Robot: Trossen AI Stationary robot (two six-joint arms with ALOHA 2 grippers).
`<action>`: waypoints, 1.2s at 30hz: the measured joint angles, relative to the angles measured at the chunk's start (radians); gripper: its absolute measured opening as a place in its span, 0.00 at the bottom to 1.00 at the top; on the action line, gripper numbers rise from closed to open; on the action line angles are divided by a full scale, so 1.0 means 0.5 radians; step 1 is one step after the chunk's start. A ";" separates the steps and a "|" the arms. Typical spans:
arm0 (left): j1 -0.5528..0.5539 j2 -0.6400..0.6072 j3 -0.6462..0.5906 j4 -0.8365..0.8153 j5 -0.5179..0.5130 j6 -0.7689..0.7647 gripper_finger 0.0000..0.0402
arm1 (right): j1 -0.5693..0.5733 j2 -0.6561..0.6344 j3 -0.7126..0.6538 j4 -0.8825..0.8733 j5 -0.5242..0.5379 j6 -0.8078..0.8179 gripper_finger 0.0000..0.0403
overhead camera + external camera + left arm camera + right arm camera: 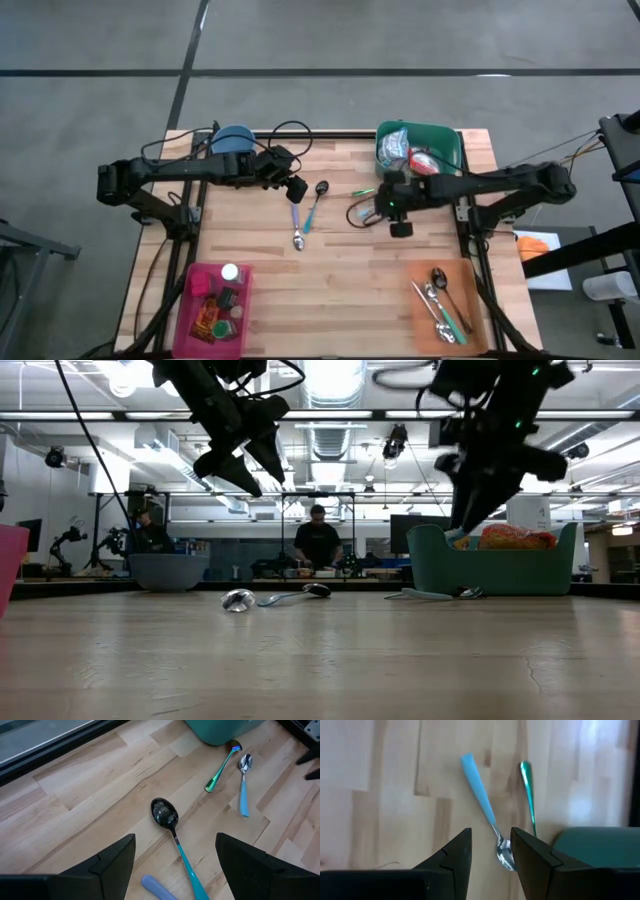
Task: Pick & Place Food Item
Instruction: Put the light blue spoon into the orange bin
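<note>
While my right gripper (400, 228) hangs above the table with its fingers set narrowly apart and nothing between them, a blue-handled spoon (485, 815) and a green-handled spoon (528, 787) lie on the wood below. The food items (405, 152), crinkly wrapped packets, sit heaped in the green bin (447, 135) at about twelve o'clock from that gripper, near it. I judge them light, soft and slick-skinned, apt to crumple or slide. Best hold: pinch a gathered fold or the narrow side of the topmost packet, gently. My left gripper (294, 189) hovers at nine o'clock, well apart, fingers spread wide and empty over a black-bowled teal spoon (172, 827). Farther out: pink bin (192, 300) at seven o'clock, orange tray (478, 300) at five, blue bowl (232, 139) beyond the left arm.
</note>
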 joint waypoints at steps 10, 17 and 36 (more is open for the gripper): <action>-0.001 0.000 0.000 0.005 0.000 0.000 0.70 | -0.291 0.314 0.009 0.040 -0.175 -0.326 0.33; -0.001 0.000 0.000 0.005 0.000 0.000 0.70 | -0.349 0.523 0.097 0.040 -0.181 -0.449 0.33; 0.000 0.000 0.000 0.005 0.000 0.000 0.70 | -0.513 0.728 0.157 0.033 -0.326 -0.565 0.33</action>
